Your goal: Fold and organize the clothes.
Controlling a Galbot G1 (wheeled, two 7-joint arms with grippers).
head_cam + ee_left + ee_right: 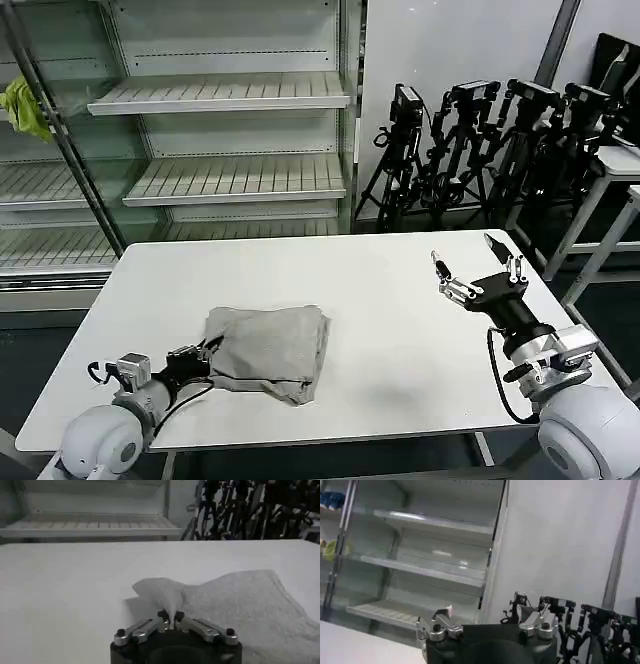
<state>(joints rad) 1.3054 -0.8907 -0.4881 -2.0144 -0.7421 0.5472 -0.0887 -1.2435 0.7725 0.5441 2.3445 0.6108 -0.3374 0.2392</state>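
The left gripper [207,352] sits low at the near left edge of the white table [390,300], fingers pressed together on a corner of the grey T-shirt [270,350]. In the left wrist view the same gripper [170,616] pinches a small raised peak of cloth, and the T-shirt [240,600] spreads away from the fingertips across the tabletop [65,590]. The shirt is folded into a rough rectangle, lying flat just beyond and to the right of the left gripper, near the table's front edge.

The right gripper [472,265] hovers above the far right part of the table, well apart from the shirt, fingers spread wide and holding nothing. In the right wrist view its finger bases [440,629] show at the near edge, pointing toward the shelves.

Behind the table stands an empty metal shelf rack [220,130]; a yellow-green rag [24,105] hangs at its left side. To the right of the rack, a cluster of black tripods [470,140] stands against a white wall.
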